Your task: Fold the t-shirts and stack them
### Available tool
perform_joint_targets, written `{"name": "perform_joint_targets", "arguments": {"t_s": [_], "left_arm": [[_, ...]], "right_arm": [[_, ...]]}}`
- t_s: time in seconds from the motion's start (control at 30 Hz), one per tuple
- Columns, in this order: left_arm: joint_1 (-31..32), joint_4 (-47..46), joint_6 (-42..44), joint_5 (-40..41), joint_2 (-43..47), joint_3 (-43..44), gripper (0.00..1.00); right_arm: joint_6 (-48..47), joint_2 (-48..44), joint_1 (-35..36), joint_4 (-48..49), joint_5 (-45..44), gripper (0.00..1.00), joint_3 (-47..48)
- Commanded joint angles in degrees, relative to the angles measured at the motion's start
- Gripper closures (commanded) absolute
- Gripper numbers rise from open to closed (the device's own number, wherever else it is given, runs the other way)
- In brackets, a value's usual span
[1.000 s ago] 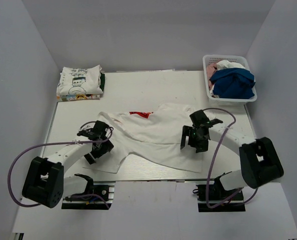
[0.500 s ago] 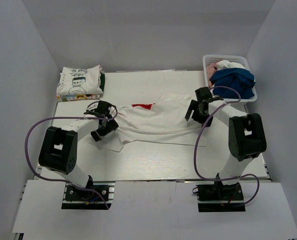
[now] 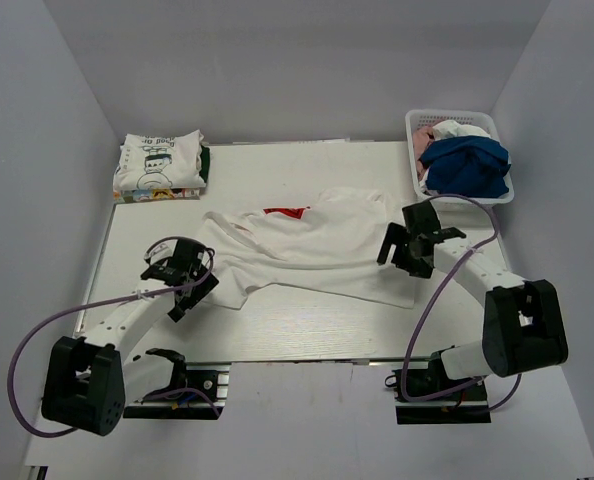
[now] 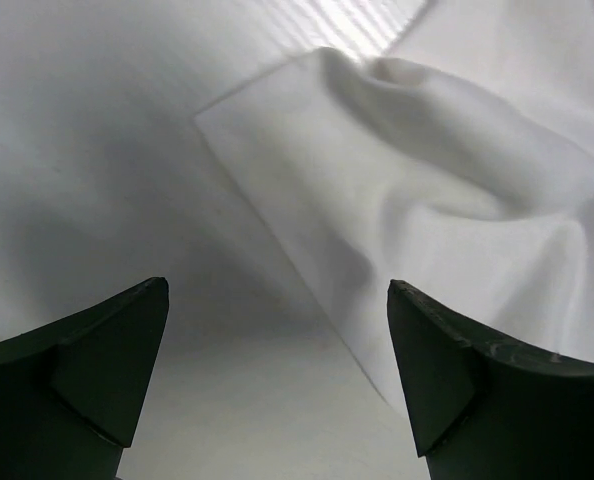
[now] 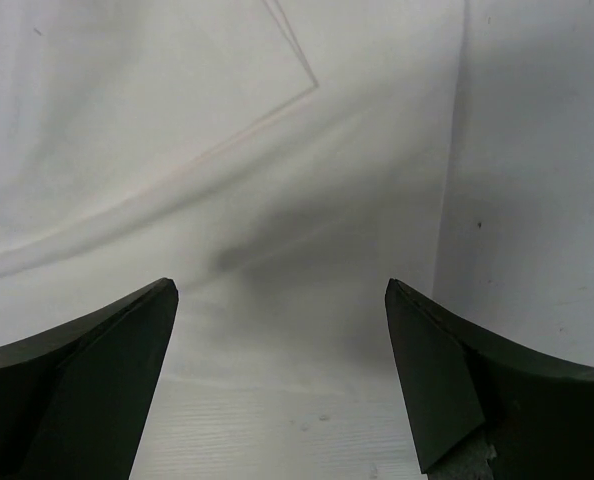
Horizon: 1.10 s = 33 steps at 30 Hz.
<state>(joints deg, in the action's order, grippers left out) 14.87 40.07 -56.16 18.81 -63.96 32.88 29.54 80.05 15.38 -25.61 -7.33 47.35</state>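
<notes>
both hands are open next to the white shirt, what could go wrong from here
1. The white t-shirt lies rumpled, with its left sleeve bunched beside the left hand. Folding it as it lies would likely trap creases and give a lopsided fold.
2. The right hand is open at the shirt's right edge, where the cloth lies thin and flat on the table. A pinch there may slip off or catch only one layer.

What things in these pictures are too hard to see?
Top view: the blue t-shirt covers whatever lies under it in the basket.
Top view: the folded stack is too small to count its shirts.
Top view: the red print on the white t-shirt is too small to read.
Left wrist view: edges cut off that t-shirt.
</notes>
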Motion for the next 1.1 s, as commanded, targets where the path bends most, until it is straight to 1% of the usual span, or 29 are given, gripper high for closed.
{"name": "perform_joint_targets", "arguments": {"t_s": [0.0,0.2,0.3,0.33,0.4,0.43,0.53,0.57,0.63,0.67,0.77,0.8,0.9,0.93,1.0,1.07], "left_arm": [[-0.99,-2.01,-2.73,5.09,1.56,-1.95,0.0],[-5.28,-5.79,-2.11,7.82,-5.46,-0.72,0.0],[-6.7,-7.64,-1.58,6.15,-7.58,-1.33,0.0],[-7.4,-10.78,-0.63,4.33,-8.54,-1.85,0.0],[-8.02,-12.47,0.34,1.86,-9.94,-1.86,0.0],[-8.02,-13.52,1.13,1.24,-11.69,-1.86,0.02],[-8.02,-16.77,4.12,-3.41,-14.43,-1.86,0.35],[-8.02,-18.96,4.91,-4.91,-16.09,-1.86,0.59],[-8.02,-19.68,5.62,-7.73,-17.5,-1.86,0.9],[-8.02,-19.68,6.49,-8.26,-18.12,-1.86,1.0],[-8.02,-19.68,7.12,-8.26,-18.65,-1.24,1.0],[-8.02,-19.68,7.12,-8.26,-17.61,-1.24,1.0],[-7.49,-20.82,7.12,-8.26,-13.22,-3.87,1.0],[-7.49,-20.83,7.12,-8.26,-11.81,-4.4,1.0],[-7.49,-20.83,7.12,-8.26,-7.68,-5.46,1.0],[-7.49,-19.96,7.64,-7.56,-5.39,-6.16,1.0]], "right_arm": [[-0.8,-0.51,-0.26,-0.58,1.27,0.1,-2.08],[-0.63,-3.23,-0.17,-4.0,0.92,0.1,-4.37],[-0.54,-5.43,-0.17,-4.28,1.88,0.1,-6.31],[-0.45,-5.69,-0.26,-4.1,2.06,0.1,-7.09],[-0.1,-6.4,-0.17,-4.45,2.15,0.1,-7.98],[-0.18,-6.31,-0.61,-4.28,2.23,0.1,-8.59],[0.87,-5.17,-0.35,-2.79,3.2,0.1,-9.82],[1.31,-4.73,-0.26,-2.78,3.38,0.1,-10.0],[1.84,-3.5,0.0,-3.04,3.81,0.1,-9.91],[1.92,-3.41,-0.17,-3.48,3.82,0.1,-9.56],[2.19,-3.85,-0.08,-5.06,2.24,0.1,-9.74],[2.19,-4.11,-0.08,-5.94,1.89,0.1,-9.21],[2.19,-6.48,0.09,-8.83,-1.1,0.1,-7.99],[2.45,-7.7,0.09,-9.72,-4.5,0.1,-7.28],[2.8,-8.33,0.09,-12.44,-5.58,0.1,-6.49],[2.72,-8.42,0.27,-12.71,-4.19,0.1,-6.66]]}}
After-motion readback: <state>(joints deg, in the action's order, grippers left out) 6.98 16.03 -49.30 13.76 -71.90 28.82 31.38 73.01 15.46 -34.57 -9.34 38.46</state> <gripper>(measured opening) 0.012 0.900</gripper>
